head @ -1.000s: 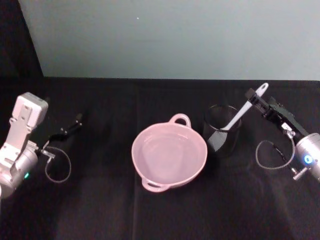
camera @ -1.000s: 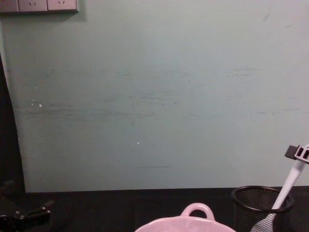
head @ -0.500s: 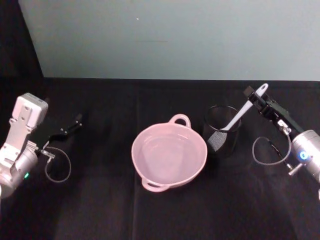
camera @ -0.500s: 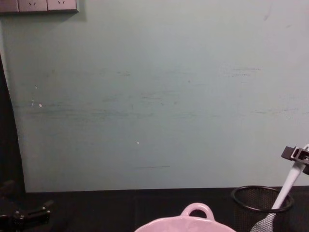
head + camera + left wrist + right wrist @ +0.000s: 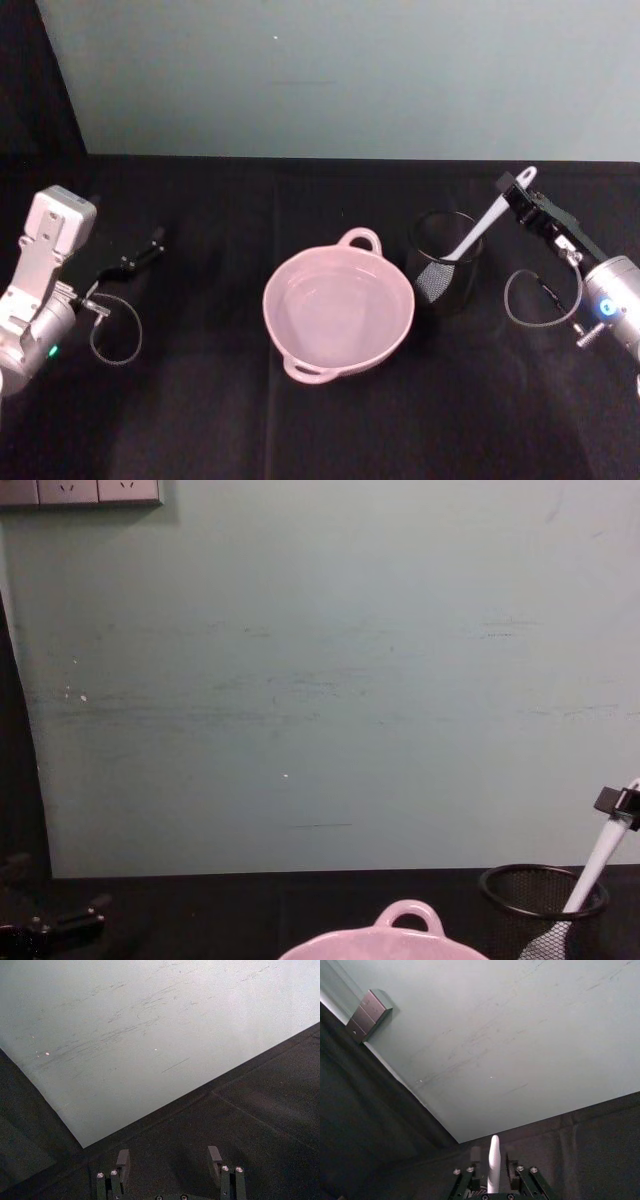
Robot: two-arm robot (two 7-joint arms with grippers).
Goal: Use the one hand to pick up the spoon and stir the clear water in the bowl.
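Note:
The pale pink bowl (image 5: pixel 268 310) with clear water sits mid-table; its loop handle (image 5: pixel 405 917) points away from me. To its right the white spoon (image 5: pixel 480 225) leans in a black mesh cup (image 5: pixel 448 285), handle end up and to the right. My right gripper (image 5: pixel 513 187) is at that handle end. In the right wrist view the handle (image 5: pixel 493 1147) stands between the two fingers (image 5: pixel 476 1156), with a thin dark gap on each side; the gripper (image 5: pixel 493 1158) is closing. In the chest view the spoon (image 5: pixel 600 855) rises from the cup (image 5: pixel 510 900). My left gripper (image 5: pixel 150 245) is parked at the far left, open (image 5: pixel 169 1157).
Black cloth covers the table (image 5: pixel 200 400), which ends at a pale green wall (image 5: pixel 330 80). A thin cable loop (image 5: pixel 115 335) lies by the left wrist and another (image 5: pixel 535 300) hangs by the right wrist. The mesh cup stands close against the bowl's right rim.
My right gripper shifted left along the handle end, then back right, and now straddles it. Spoon, cup, bowl and left arm have stayed put.

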